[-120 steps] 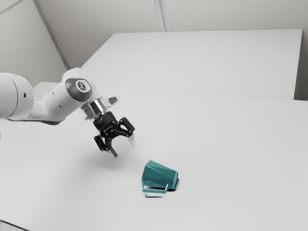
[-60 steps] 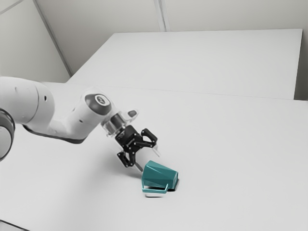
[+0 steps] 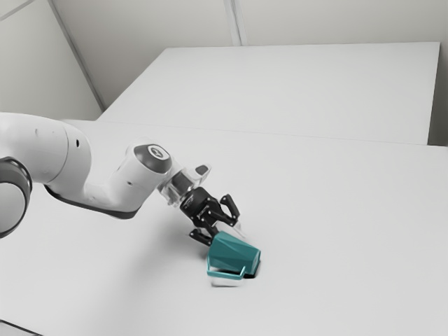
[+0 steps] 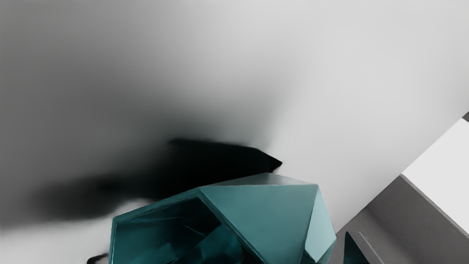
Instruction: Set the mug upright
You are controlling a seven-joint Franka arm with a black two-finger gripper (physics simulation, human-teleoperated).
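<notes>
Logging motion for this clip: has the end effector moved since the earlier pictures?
Yes: against the wall's upright strip, the end effector has shifted toward the exterior view's right and lower in it.

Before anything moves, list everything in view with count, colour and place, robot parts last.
Broad flat table: one, white, across the exterior view's lower part.
Faceted teal mug: one, teal, on its side on the table.
Flat four-sided panel: one, white, beyond the table.
Plain walls: at least two, pale grey, exterior view's back and left.
Jointed robot arm: one, white and dark grey, from the exterior view's left.
Two-finger gripper: one, black, open, at the mug.
</notes>
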